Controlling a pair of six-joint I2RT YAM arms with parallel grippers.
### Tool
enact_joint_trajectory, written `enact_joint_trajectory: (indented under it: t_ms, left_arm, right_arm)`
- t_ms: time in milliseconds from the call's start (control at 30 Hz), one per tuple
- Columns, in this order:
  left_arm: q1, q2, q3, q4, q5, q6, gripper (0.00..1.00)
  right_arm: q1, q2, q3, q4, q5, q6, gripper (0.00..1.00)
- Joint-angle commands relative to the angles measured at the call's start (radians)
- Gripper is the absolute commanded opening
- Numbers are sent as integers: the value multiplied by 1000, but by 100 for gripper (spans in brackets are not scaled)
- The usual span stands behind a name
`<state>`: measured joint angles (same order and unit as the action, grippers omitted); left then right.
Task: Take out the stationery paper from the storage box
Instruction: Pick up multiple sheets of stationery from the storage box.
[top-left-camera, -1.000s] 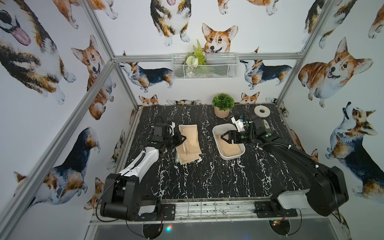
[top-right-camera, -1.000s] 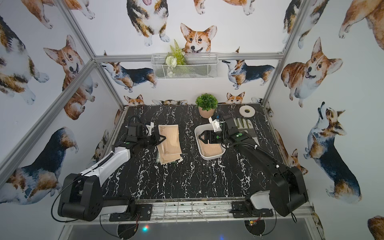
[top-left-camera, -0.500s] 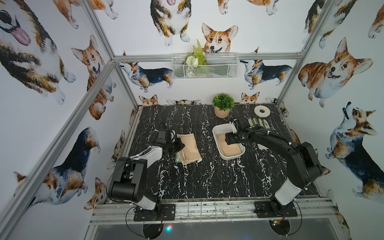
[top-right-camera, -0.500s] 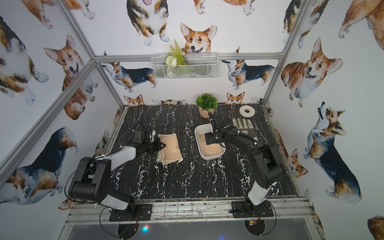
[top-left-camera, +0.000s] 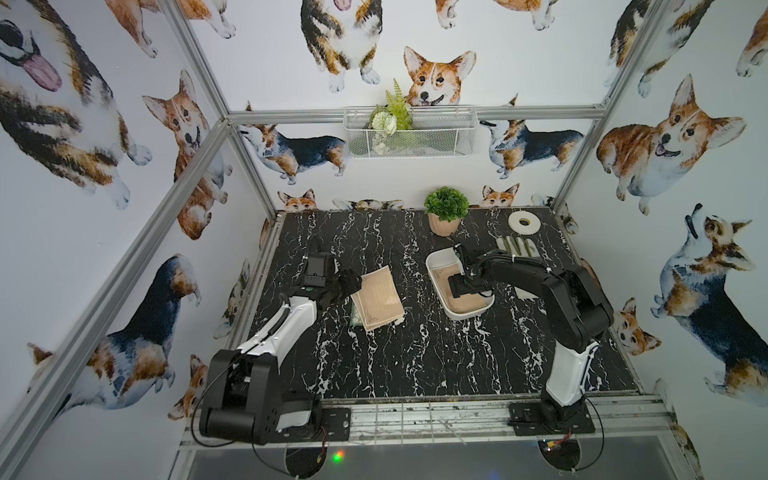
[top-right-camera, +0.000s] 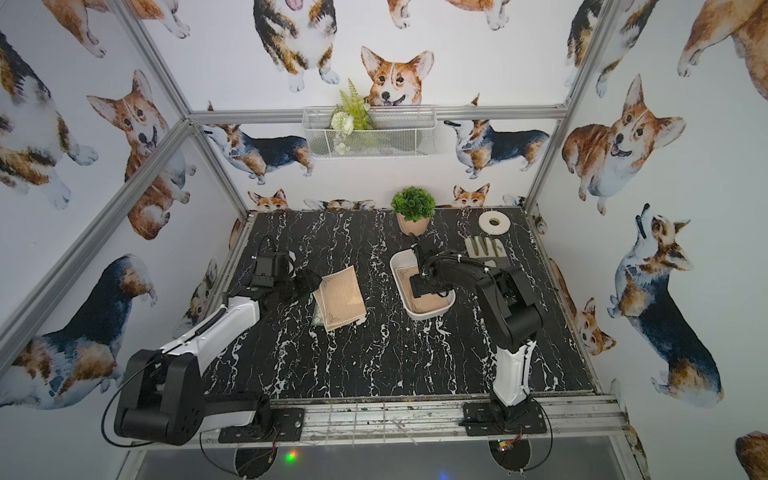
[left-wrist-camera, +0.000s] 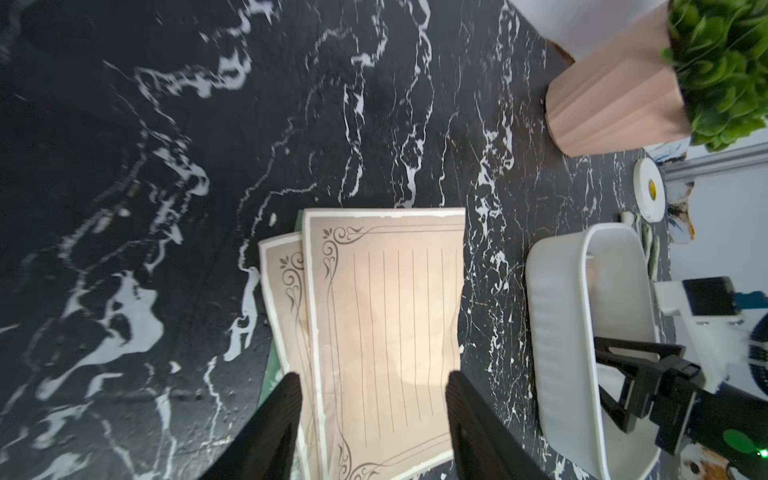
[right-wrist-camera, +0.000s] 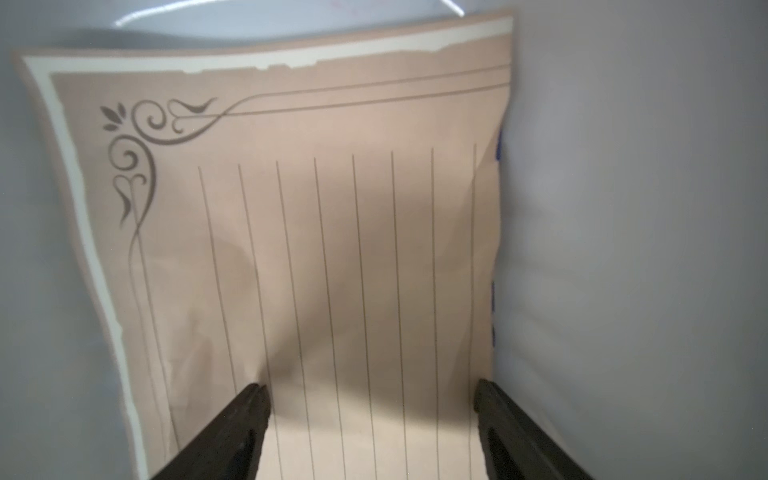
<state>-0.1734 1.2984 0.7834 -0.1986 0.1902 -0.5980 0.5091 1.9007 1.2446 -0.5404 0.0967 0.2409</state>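
Opening is the news on the left: the left claw (left-wrist-camera: 372, 378), pinched shut a second ago on a tan sheet above the pile (top-left-camera: 378, 301), now has its jaws parted and holds nothing. That sheet lies flat on top of the pile, out on the table (top-left-camera: 415, 353), roughly squared over another tan one, with a green edge peeping out beneath. The claw's tips are at one end of the pile; whether they touch the top sheet I cannot tell.

Over on the other side, the right arm has folded in and brought the right claw (right-wrist-camera: 370, 388) down inside the box (top-left-camera: 465, 313), where a second ago it sat higher over the box. Its jaws are spread wide and empty, tips just over the sheet (right-wrist-camera: 332, 228) that lies on the box floor, one tip close to the wall. I cannot tell if they are pressing on it.

So the paper is split: several sheets are out, well apart from the box, and at least this one is left inside. A sliver of blue along its edge by the wall hints at another underneath. To my eye one drop-off has just finished and the next pick is starting. The left claw looks free to back away. Flat, thin paper on a glossy floor will likely be fiddly to pinch, and the nearby wall leaves little room.
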Motion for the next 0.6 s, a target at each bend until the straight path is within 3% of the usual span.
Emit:
enact_joint_trajectory:
  t_ms: [0,133,267,567]
  left_arm:
    - [-2,-104,13,-101,-138,24,61]
    - [-2,-166,34,-141,-164,32,63]
    - [-2,-187,50,-159,-157,35,63]
    - [-2,-197,44,-157,-140,33,63]
  right_arm:
    - [3,16,-9,-10,8,17,82]
    - [4,17,-32,6,-7,32,77]
    - [5,17,-41,7,-5,35,63]
    - [4,-27,-34,-1,-21,31,11]
